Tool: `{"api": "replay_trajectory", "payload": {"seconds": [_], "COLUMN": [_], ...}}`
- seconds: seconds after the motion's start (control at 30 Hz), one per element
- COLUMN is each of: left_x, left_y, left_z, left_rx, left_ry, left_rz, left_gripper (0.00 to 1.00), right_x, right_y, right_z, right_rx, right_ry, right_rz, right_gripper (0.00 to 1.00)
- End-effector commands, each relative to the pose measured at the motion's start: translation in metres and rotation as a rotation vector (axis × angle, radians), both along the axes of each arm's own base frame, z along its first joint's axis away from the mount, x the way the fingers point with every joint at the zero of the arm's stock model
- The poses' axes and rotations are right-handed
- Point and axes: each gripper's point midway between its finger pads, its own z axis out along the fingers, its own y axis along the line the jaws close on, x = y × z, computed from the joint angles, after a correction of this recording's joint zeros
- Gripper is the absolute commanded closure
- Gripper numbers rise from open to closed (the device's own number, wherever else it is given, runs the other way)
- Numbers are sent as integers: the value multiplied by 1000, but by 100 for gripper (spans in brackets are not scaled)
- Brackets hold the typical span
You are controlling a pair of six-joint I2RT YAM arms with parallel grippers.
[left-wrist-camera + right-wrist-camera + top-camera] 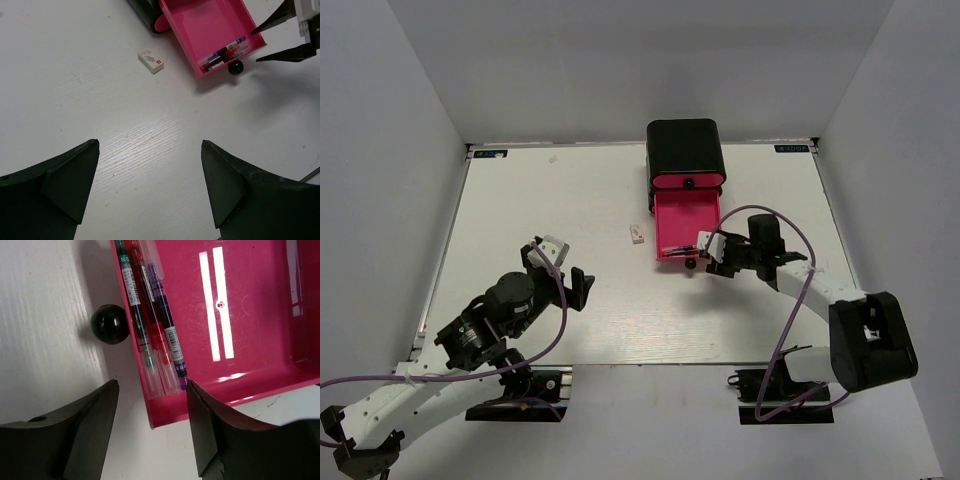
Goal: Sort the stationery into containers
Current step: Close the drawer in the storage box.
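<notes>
while the right tool [152, 432] hovers partly open and empty over the front corner of the pulled-out pink drawer [688, 212], three thin pens [150, 315] lie side by side inside it, against the front wall just behind the black knob [110, 324]. the drawer juts from a black cabinet [685, 145] at the far side of the white worktop [550, 200]. the drawer above it looks closed, though the overhead view is too small to be sure. a small white eraser block [151, 60] lies alone on the worktop, just left of the open drawer and touching nothing. the left tool [150, 185] hangs nearer the robot, fingers spread wide, holding nothing. judging from this, the pens are sorted and the eraser is the piece left to collect. the next move calls for a tool to drop low over the block, set its fingers across the short sides, and close gently on a thin, flat target.
</notes>
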Motion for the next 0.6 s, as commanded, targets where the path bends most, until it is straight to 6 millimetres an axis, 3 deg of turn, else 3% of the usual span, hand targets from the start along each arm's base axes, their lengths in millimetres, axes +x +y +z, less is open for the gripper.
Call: {"api": "replay_trajectory", "payload": {"seconds": [0.0,0.13,0.2,0.3,0.37,0.57], "left_x": [-1,-1,-1,-1,-1,-1], "left_y": [-2,-2,-2,-1,-1,-1], "left_z": [1,1,1,3,3,3], "left_rx": [-1,-1,-1,-8,-8,-8], "left_ry": [-2,-2,-2,-8,-8,-8], "left_rz": [-10,-10,-10,-10,-10,-10], "left_gripper": [8,8,8,8,8,8], "right_x": [20,27,29,34,25,26], "right_y": [3,5,6,7,7,15], "right_z": [11,9,7,9,-2,21], "right_rx": [-37,-66,-80,-107,-125,-104], "right_ry": [-71,-82,-67,-39,30,29], "right_rz": [19,28,39,61,89,136], "right_gripper": [38,44,54,80,96,100]}}
